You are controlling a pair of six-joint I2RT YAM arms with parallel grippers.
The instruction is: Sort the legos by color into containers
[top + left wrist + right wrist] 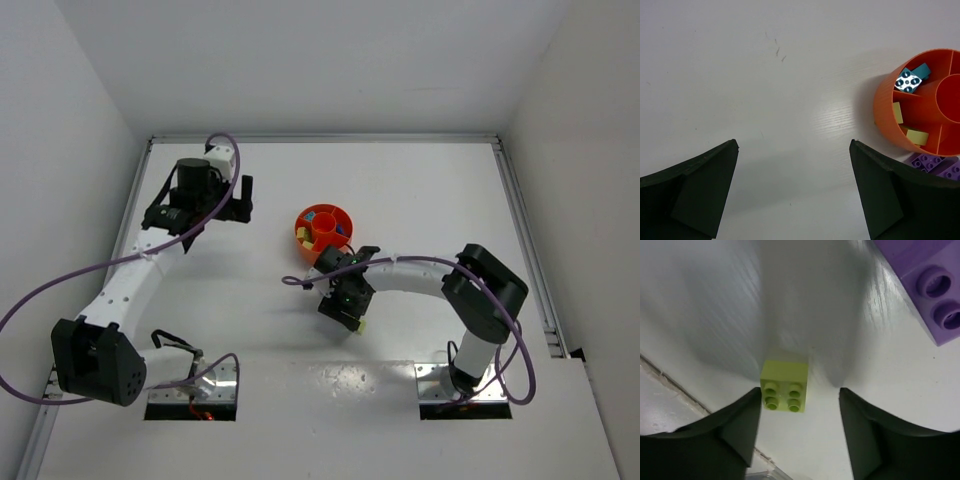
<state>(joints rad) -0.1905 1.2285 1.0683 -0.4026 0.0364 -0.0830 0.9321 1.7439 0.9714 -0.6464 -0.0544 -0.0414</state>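
While white table (420, 200) looks matte with faint grain, orange bowl (323, 228) sits centre of top view: glossy round plastic, divided sections, few bricks inside. Left gripper (794, 145) spread wide over bare table, bowl at right of its view. Right gripper (800, 392) spread, straddling yellow-green brick (784, 386), not pinching yet. Brick hugs left-of-frame finger, so I'd centre first, then close on flat sides. Purple brick (925, 285) upper right, apart; boxy, slick, round studs.

White table (400, 200), faint scuff marks (777, 50); metal rail (523, 240) along right edge; white walls (60, 100).
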